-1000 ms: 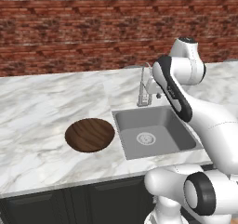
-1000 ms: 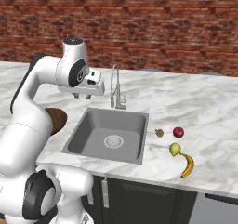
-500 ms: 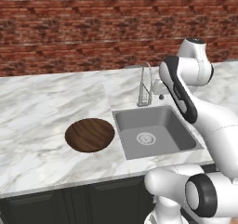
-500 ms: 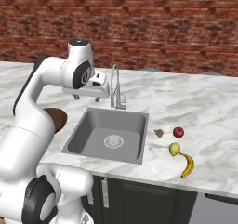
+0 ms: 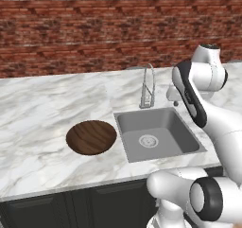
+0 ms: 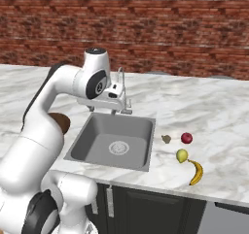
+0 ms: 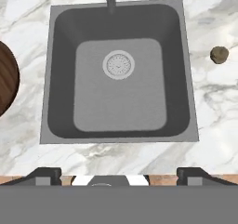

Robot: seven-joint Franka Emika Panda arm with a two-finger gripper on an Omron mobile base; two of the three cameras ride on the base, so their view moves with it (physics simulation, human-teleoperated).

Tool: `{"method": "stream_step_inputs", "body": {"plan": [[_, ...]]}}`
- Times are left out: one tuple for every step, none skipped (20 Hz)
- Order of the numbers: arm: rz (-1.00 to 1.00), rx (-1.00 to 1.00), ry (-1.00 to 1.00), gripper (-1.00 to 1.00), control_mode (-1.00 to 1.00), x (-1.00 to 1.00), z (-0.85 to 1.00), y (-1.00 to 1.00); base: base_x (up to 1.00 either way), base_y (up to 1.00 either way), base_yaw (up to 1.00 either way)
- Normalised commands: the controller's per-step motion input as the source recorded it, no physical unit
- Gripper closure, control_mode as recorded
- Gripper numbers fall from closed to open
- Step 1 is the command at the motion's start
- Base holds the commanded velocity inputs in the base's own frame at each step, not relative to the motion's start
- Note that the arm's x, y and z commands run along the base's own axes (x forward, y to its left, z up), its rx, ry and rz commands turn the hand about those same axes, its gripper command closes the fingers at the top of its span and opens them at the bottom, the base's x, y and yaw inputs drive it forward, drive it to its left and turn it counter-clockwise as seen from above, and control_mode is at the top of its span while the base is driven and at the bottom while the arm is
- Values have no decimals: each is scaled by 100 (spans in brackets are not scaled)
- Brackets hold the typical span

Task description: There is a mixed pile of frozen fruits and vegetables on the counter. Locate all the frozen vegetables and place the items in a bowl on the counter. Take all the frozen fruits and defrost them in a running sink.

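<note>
My gripper hangs open and empty over the front part of the sink, in front of the faucet. In the left base view the gripper is right of the faucet. In the hand view its fingertips stand wide apart above the sink. On the counter right of the sink lie the brown lump, the red fruit, the yellow-green oval and the banana. The brown lump shows in the hand view too. The brown bowl sits left of the sink.
A brick wall runs behind the counter. Dark cabinets stand under it. My own arm hides most of the bowl in the right base view. The drain lies mid-basin.
The hand has drifted a little to the right and lower, over the front part of the sink. The bowl and the items on the counter have not moved.
</note>
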Motion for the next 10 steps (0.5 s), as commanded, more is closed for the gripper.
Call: {"method": "stream_step_inputs", "body": {"plan": [[-7,0,10,-100,-100,0,-19,-56,0,0,0],[-6,0,10,-100,-100,0,-20,-57,0,0,0],[-5,0,9,-100,-100,0,-20,-57,0,0,0],[-4,0,8,-100,-100,2,-21,-57,0,0,0],[-3,0,7,-100,-100,4,-20,-58,0,0,0],[-3,0,7,-100,-100,6,-21,-59,0,0,0],[-3,0,6,-100,-100,7,-22,-59,0,0,0],[-2,0,5,-100,-100,9,-24,-59,0,0,0],[-2,0,5,-100,-100,9,-25,-59,0,0,0],[-2,0,5,-100,-100,11,-26,-59,0,0,0]]}}
